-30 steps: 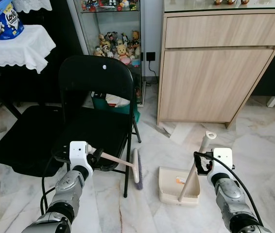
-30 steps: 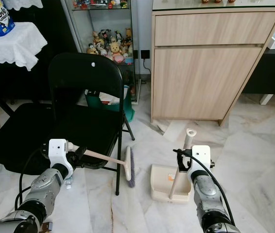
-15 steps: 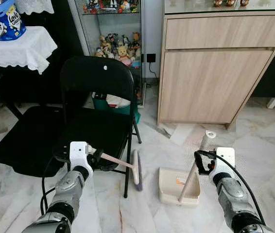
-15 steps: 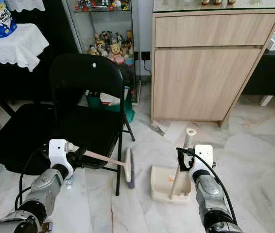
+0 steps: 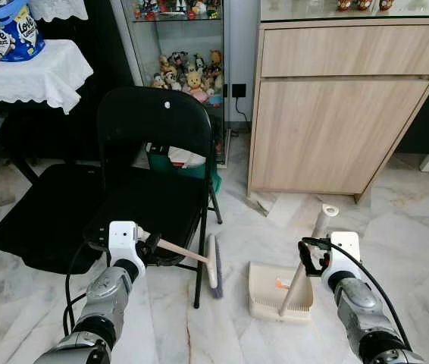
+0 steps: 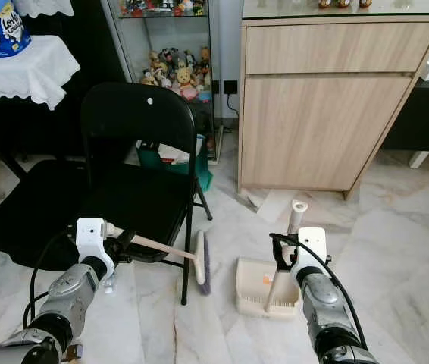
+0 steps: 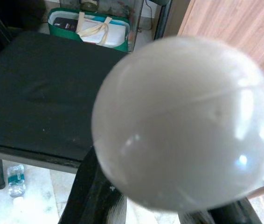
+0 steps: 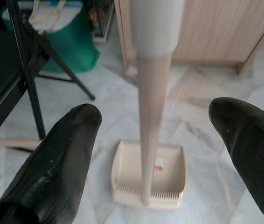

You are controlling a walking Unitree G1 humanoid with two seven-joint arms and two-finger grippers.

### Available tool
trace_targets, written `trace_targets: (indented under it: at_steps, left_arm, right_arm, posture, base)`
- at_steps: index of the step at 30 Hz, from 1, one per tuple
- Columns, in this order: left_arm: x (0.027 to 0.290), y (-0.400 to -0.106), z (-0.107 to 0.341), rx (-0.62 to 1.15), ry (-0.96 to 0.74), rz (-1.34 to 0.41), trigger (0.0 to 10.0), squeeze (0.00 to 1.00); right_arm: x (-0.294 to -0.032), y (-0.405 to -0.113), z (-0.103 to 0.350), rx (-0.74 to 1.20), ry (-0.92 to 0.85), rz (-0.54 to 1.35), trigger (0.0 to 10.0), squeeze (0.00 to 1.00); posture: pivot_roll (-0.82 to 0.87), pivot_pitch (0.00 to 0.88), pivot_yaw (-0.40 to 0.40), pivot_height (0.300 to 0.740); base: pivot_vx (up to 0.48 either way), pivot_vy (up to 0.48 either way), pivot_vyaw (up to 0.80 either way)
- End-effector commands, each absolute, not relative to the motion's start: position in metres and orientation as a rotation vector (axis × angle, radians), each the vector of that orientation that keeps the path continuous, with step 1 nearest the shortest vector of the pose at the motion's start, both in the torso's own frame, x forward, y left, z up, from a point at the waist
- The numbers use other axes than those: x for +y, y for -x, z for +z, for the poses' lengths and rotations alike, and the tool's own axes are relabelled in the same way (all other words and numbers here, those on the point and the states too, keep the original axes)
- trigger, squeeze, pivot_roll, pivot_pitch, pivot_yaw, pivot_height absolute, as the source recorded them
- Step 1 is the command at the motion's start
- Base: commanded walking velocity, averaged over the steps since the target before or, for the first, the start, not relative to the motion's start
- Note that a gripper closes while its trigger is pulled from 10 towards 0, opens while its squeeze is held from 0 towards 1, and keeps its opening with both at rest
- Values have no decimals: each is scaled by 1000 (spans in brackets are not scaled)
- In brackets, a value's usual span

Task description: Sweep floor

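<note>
The left end effector [image 5: 148, 246] is clenched on the broom [image 5: 199, 260] handle, whose rounded white end sits right against the left wrist camera. The broom's head rests on the marble floor [image 5: 237, 341] beside the front leg of the black chair [image 5: 154, 174]. The right end effector [image 8: 157, 154] is released, its 2 fingers [image 8: 57, 172] spread on either side of the dustpan [image 5: 279, 292] handle without touching it. The dustpan sits on the floor between the arms, near the wooden cabinet [image 5: 343, 106], with a small scrap in its tray. A green bag [image 7: 90, 28] stands behind the chair.
</note>
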State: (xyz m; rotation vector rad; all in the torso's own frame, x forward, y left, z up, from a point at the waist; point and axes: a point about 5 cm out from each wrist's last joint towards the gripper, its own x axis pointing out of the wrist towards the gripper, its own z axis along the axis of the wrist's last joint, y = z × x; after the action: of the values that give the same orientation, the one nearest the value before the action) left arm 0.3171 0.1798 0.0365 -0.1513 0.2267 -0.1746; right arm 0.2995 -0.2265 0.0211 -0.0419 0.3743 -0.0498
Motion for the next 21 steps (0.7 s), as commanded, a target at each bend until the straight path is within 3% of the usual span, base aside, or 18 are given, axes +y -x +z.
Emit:
trace_targets:
  at_steps: [1,21]
  left_arm:
    - [186,-314,32,252,145,-161,10000,0]
    - [186,-315,33,252,144,-159,10000,0]
  right_arm:
    - [-227,-305,30,327,20,-45,10000,0]
    - [-224,-321,64,99,20,14,10000,0]
  posture:
    - [-44,74,62,740]
    - [-42,80,64,740]
  base:
    - [0,0,0]
    - [0,0,0]
